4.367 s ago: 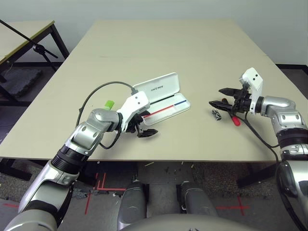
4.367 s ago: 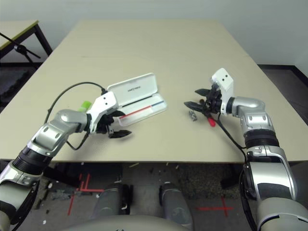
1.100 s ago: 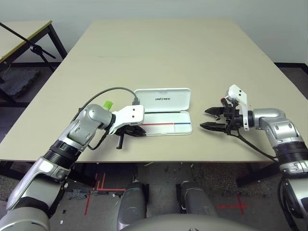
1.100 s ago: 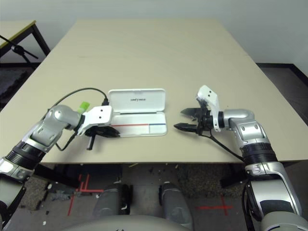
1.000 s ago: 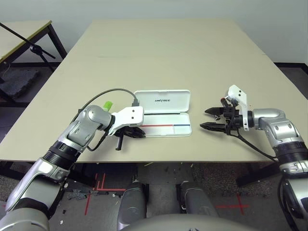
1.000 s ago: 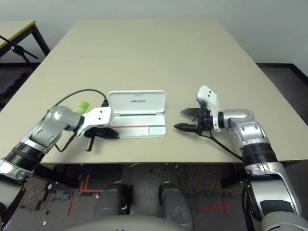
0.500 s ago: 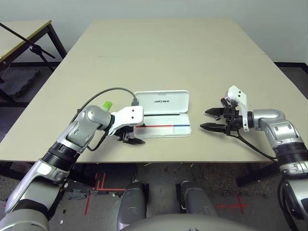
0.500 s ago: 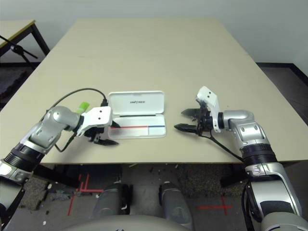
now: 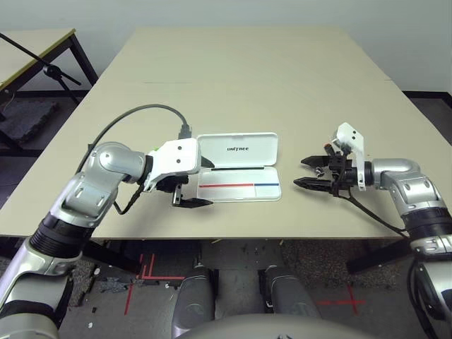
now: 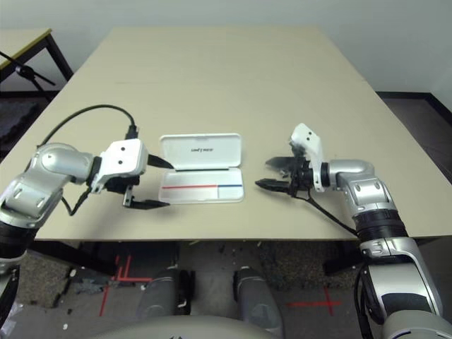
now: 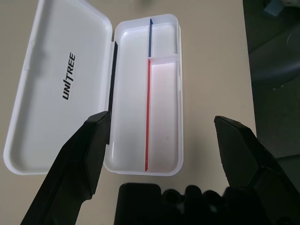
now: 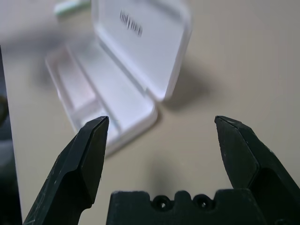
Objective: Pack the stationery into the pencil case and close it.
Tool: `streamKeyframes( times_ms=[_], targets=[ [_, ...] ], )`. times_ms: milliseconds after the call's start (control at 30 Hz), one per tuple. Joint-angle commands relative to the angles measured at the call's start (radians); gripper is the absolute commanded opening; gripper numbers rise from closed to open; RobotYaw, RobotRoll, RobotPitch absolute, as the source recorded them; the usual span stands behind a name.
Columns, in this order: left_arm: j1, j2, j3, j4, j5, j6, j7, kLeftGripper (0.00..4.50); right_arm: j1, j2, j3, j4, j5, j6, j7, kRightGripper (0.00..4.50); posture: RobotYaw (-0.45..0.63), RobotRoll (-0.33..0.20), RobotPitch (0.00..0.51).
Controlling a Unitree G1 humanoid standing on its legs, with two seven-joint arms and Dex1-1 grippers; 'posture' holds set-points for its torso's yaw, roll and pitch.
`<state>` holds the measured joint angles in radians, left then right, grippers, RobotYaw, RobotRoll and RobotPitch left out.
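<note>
A bare beige table (image 9: 240, 78) filled the scene, with dark floor and a second table's edge off to one side. On it the case (image 9: 239, 185) lay open between the two claws, its lid (image 9: 240, 148) tilted up on the far side and its long edge square to the table's near edge, where some seconds earlier it had sat skewed.

The left claw (image 10: 167, 186) had just changed. A second before it was pinched shut low at the case's near end. Now its fingers stood wide apart and it had lifted clear of the table, the case's end just ahead of it and below. It held nothing. The right claw (image 9: 300, 173) was also spread wide and empty, pointing at the opposite end of the case from a short way off, much as it had a second earlier.

From above the left claw the tray (image 11: 164, 117) looked empty, only its red and blue line and a divider showing. A green-and-white stick (image 12: 70, 5) lay beyond the case's far end as the right claw saw it, behind the left claw.

That release probably meant the case was placed and ready. Packing had not begun, and the lid remained to be shut.
</note>
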<state>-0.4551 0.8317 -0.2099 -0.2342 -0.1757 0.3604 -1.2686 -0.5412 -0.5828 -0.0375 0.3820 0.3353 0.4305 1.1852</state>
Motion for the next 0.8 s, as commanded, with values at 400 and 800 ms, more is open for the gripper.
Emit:
streamKeyframes(
  times_ms=[400, 800],
  targets=[
    [-0.008, -0.023, -0.027, 0.019, 0.004, -0.013, 0.010, 4.47, -0.222, 0.035, -0.150, 0.159, -0.087, 0.414, -0.668, 4.50, -0.05, 0.000, 0.032],
    [-0.011, -0.038, -0.048, 0.034, 0.016, -0.022, 0.016, 4.47, -0.300, -0.077, -0.052, 0.272, -0.112, 0.722, -0.634, 4.50, -0.05, 0.000, 0.035]
  ],
)
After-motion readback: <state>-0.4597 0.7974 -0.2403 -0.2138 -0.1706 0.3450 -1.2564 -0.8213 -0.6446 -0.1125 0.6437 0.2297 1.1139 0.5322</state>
